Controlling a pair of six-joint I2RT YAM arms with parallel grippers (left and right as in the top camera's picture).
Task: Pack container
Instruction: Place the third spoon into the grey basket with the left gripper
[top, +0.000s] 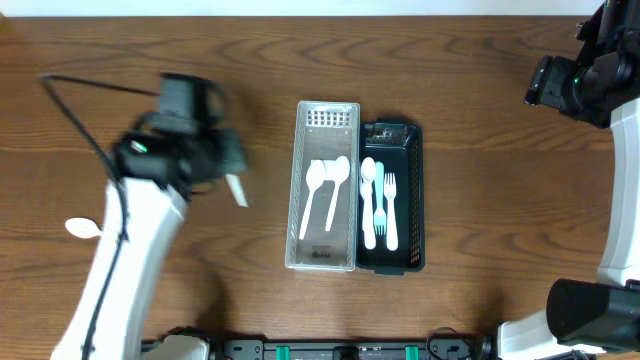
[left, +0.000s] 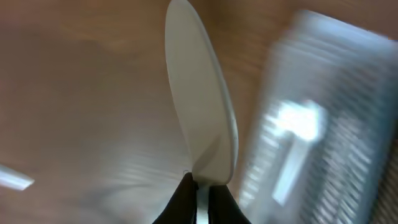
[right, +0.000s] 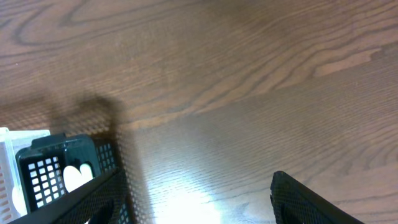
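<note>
A clear container (top: 300, 190) holds two white spoons (top: 325, 190). Beside it, a black mesh container (top: 414, 195) holds a white spoon, a teal utensil and a white fork (top: 390, 210). My left gripper (left: 200, 186) is shut on a white spoon (left: 202, 106) and holds it above the table, left of the clear container (left: 336, 124); the view is blurred. It shows in the overhead view (top: 237, 188) too. My right gripper (right: 199, 199) is open and empty, raised at the far right; the black container's corner (right: 59, 168) shows at its lower left.
Another white spoon (top: 83, 229) lies on the wooden table at the far left, beside my left arm. A black cable (top: 75, 110) runs across the left side. The right arm's base (top: 590, 80) stands at the right edge.
</note>
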